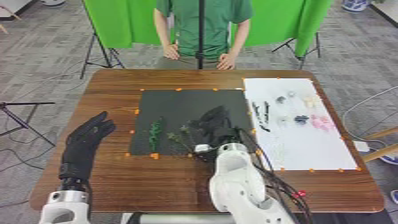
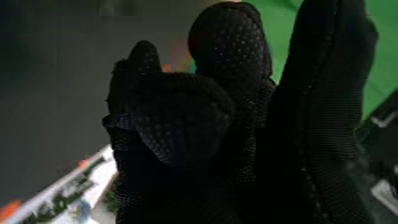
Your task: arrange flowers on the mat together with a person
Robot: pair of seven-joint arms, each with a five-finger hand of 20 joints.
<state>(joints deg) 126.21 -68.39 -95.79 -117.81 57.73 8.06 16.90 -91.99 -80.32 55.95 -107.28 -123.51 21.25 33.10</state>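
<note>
Over the dark-grey rectangular mat, your black fabric-gloved right hand has fingers curled; left of it, your matching left hand is straight-fingered.

From my head I look forward and down over the whole bench; from my right wrist, very close, along my right robot hand. Both views share that hand, some white sheet and green cloth.
</note>
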